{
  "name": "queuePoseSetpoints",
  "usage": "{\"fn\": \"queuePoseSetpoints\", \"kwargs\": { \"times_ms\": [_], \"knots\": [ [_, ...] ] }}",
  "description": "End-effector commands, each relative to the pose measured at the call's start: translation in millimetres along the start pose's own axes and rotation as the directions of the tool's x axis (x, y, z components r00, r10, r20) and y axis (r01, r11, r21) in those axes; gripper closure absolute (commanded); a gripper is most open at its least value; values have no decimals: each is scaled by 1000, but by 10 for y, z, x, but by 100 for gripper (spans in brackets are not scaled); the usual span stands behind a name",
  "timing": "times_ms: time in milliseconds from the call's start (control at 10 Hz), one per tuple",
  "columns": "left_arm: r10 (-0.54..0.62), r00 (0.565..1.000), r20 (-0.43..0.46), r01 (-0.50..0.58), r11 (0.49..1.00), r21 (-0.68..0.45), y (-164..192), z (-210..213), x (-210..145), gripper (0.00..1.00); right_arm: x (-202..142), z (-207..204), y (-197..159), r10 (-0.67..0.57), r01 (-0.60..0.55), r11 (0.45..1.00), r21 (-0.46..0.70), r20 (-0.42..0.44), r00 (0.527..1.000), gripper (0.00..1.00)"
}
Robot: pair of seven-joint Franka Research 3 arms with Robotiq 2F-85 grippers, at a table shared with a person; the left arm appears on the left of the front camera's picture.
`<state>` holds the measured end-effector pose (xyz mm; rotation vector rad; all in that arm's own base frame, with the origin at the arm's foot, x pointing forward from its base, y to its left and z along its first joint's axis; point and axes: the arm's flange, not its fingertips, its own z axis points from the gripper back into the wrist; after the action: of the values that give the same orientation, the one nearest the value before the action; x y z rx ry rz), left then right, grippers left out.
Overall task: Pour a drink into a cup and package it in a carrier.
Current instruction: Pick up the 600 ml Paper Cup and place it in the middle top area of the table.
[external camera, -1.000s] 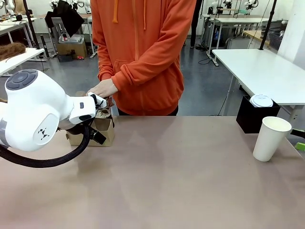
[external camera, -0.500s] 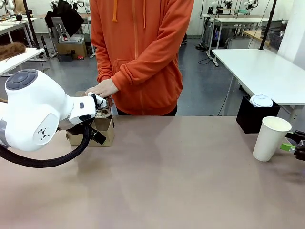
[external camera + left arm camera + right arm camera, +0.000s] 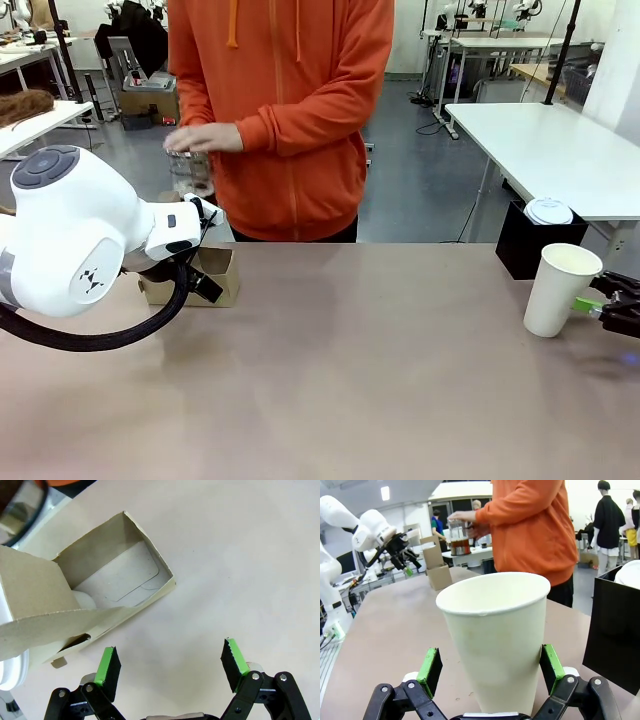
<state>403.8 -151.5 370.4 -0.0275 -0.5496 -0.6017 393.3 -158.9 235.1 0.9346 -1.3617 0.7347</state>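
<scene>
The right gripper (image 3: 491, 666) stood spread around the open cup (image 3: 560, 288) at the front view's right edge. The left gripper (image 3: 172, 666) hung spread beside the carrier (image 3: 115, 575). A hand (image 3: 205, 137) held the drink (image 3: 190, 172) at upper left.

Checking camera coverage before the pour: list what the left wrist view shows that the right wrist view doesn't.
Left wrist view: the inside of the carrier, close up. Right wrist view: the lidless cup between the pads of the open right claw, a hand holding the pitcher of dark drink, a black box. Shared: the carrier, the open left claw, the table.
</scene>
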Motion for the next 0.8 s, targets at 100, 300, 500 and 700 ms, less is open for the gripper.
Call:
{"fn": "queuePoseSetpoints", "kwargs": {
  "times_ms": [100,300,500,700],
  "knots": [
    [1,1000,0,-1,1000,-1,1,2,-2,0,-8,-211,-2,6,-7,999,-53,-13,1000,0],
    [1,1000,0,-1,1000,-1,1,2,-2,0,-37,-316,-46,-11,9,998,-57,-26,1000,0],
    [1,1000,0,-1,1000,-1,1,2,-2,0,-53,-407,-54,-28,26,998,-54,-34,999,0],
    [1,1000,0,-1,1000,-1,1,2,-2,0,-60,-490,-56,-50,48,997,-54,-34,998,0]
  ]
}}
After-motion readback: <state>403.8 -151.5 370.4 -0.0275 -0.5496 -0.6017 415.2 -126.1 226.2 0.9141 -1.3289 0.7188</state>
